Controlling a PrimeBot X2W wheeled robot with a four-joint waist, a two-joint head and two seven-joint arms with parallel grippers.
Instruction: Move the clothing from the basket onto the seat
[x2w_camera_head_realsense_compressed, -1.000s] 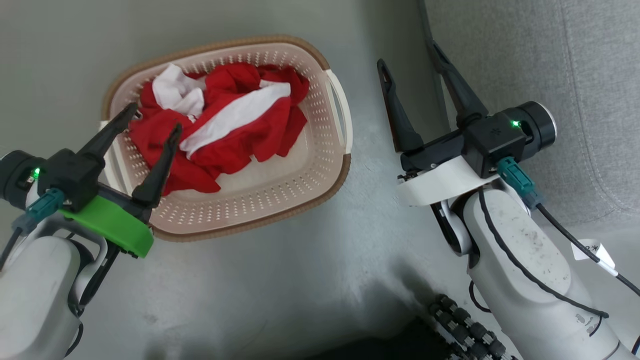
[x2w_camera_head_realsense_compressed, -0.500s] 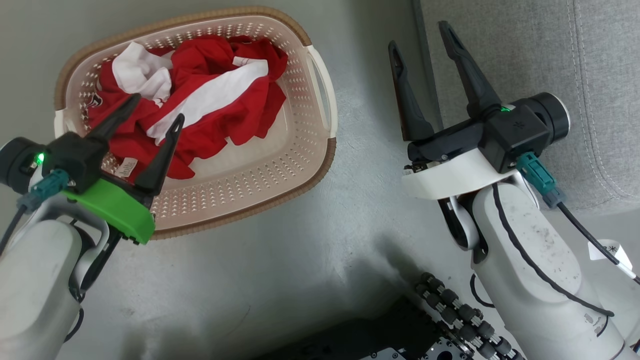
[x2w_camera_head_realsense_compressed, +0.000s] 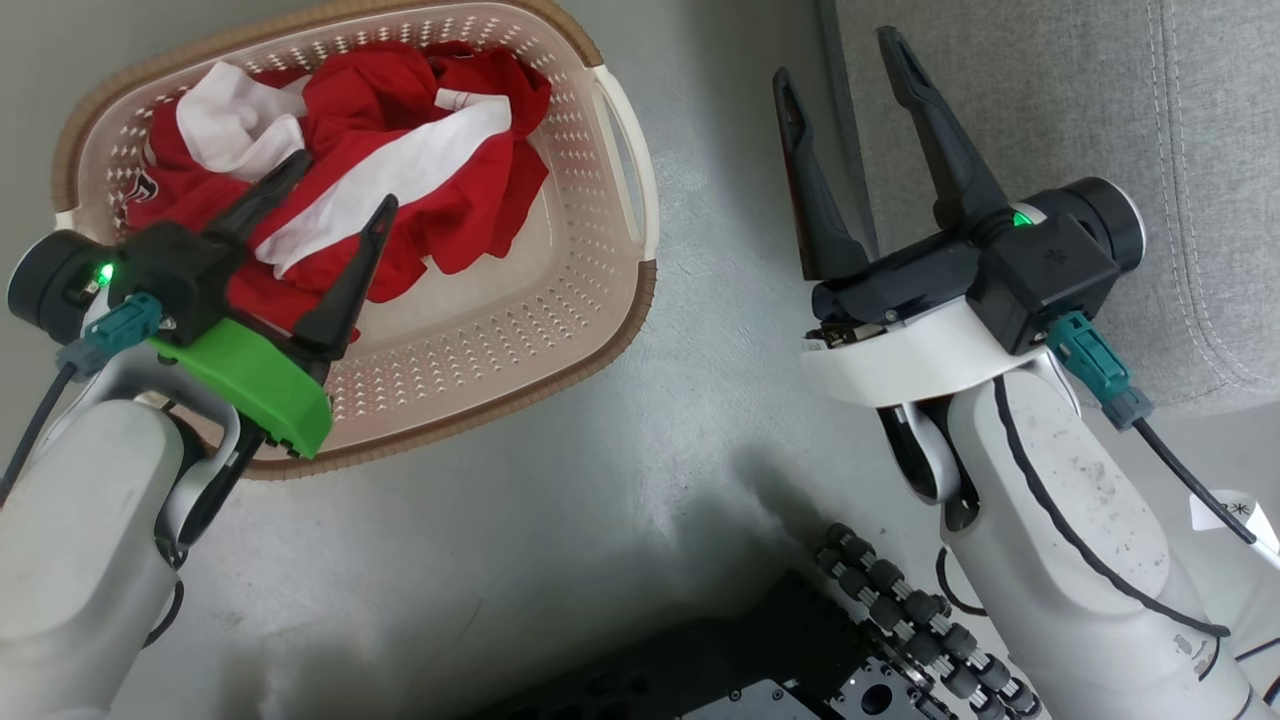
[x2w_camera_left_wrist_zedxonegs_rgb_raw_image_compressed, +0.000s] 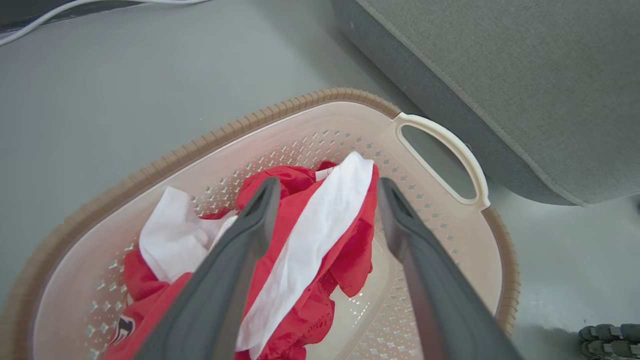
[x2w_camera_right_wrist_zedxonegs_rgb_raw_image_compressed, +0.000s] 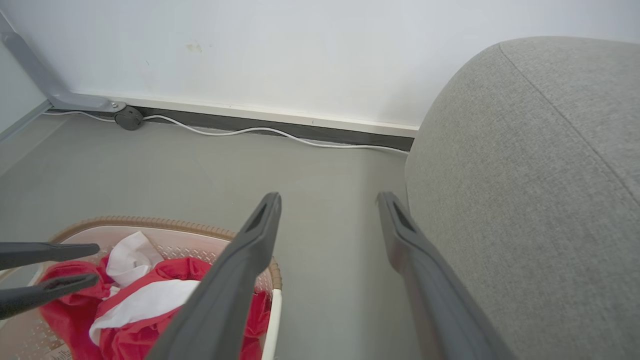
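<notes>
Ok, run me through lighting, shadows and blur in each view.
Head view: soft even light, no glare, a dark shadow on the floor at bottom centre. Left wrist view: clothing sharp, the left hand softens towards the lens. Right wrist view: bright wall, no hard shadows.

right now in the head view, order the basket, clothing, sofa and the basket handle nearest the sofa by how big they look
1. basket
2. sofa, counting just the part in frame; it runs off the picture's edge, so this place is unsure
3. clothing
4. handle
</notes>
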